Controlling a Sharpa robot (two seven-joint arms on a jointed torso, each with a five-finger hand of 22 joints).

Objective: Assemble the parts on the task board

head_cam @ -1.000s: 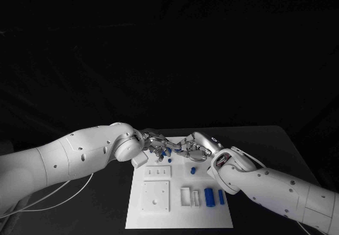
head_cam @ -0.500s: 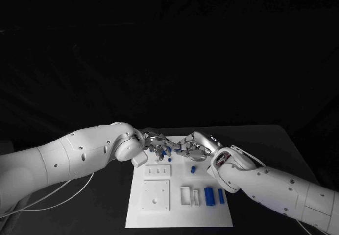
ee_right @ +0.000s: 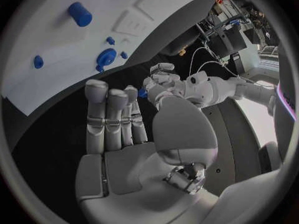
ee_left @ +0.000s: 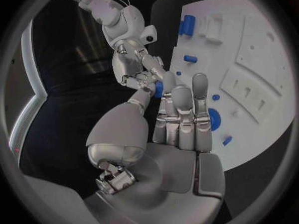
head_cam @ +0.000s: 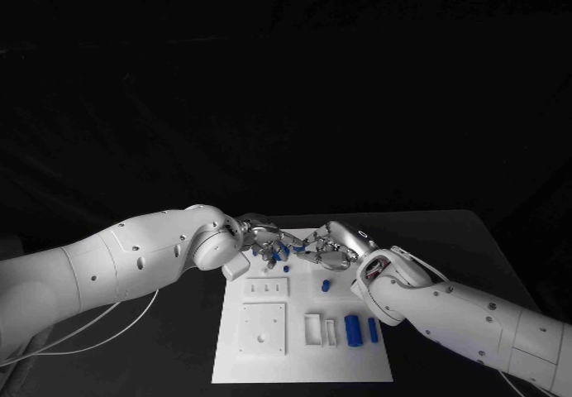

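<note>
While a small blue part (ee_left: 158,89) sits pinched between fingertips above the far end of the task board (head_cam: 304,364), the risk lies in that pinch itself. In the left wrist view the part lies where the left hand (ee_left: 168,129)'s thumb tip meets the fingertips of the right hand (ee_left: 134,64); I cannot tell which hand truly bears it, or whether both do. The left hand's other fingers stand straight and close together, with nothing in the palm. In the right wrist view the right hand (ee_right: 127,134) has its fingers extended side by side and its thumb raised, palm bare, with the blue part (ee_right: 142,92) just past its fingertips against the left hand (ee_right: 163,82).

If this is a handover, as I judge it, the piece could slip out should one hand let go before the other has firmly closed on it. It could then drop onto the board or roll onto the black table (head_cam: 477,248) at the far edge.

In the head view the two hands, left (head_cam: 264,241) and right (head_cam: 329,248), meet closely over the board's far end, so a small misaligned move could knock fingers together. A round blue part (ee_left: 214,119) lies on the board just beneath and could be nudged. Nearer, a small blue piece (head_cam: 326,285) and two blue cylinders (head_cam: 361,330) lie well apart from the hands.
</note>
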